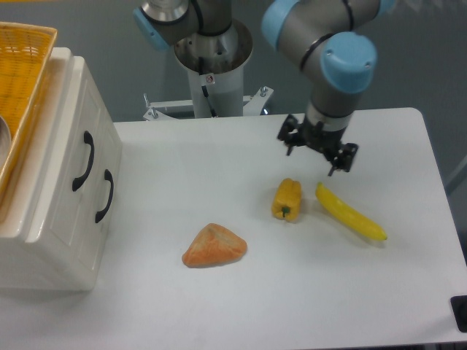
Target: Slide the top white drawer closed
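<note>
White tabletop (241, 292), seen from above: claw (318, 152) hangs spread and empty, upper right of centre, above a yellow pepper (287, 199) and banana (349, 212), while the top white drawer (67, 157) sits far left, well apart

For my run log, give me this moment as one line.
hand: open, above table, holding nothing | top white drawer: looks closed, untouched | nearby: yellow pepper, banana

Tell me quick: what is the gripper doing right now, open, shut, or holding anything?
Gripper: open and empty, hanging above the table behind the yellow pepper and the banana, far from the top white drawer.
</note>
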